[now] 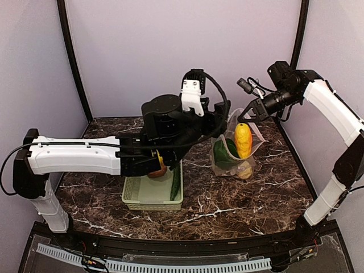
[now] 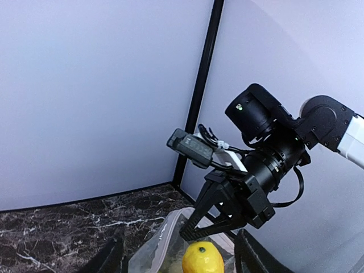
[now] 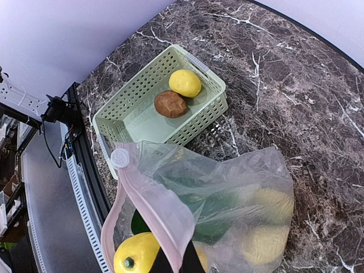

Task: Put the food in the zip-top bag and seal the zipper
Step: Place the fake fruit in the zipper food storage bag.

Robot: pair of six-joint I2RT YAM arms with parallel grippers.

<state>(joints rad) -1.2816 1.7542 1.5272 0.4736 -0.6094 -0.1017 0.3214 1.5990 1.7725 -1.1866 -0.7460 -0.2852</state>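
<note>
The clear zip-top bag (image 1: 219, 165) stands on the marble table, right of centre. My right gripper (image 1: 245, 116) is shut on its pinkish zipper strip (image 3: 165, 216) and holds the mouth up; the white slider tab (image 3: 120, 157) sits at the strip's end. A yellow fruit (image 1: 243, 139) stands in the mouth, also in the left wrist view (image 2: 202, 259). Dark green and yellow food (image 3: 227, 216) lies deeper inside. My left gripper (image 1: 222, 122) is open just left of the bag, touching nothing. A lemon (image 3: 185, 82) and a brown potato (image 3: 170, 104) lie in the green basket (image 3: 131, 122).
The pale green lattice basket (image 1: 151, 199) sits left of the bag, partly under my left arm. A dark green long thing (image 1: 175, 182) lies at its right side. Black frame posts stand at the back corners, and the table's front edge is near the basket.
</note>
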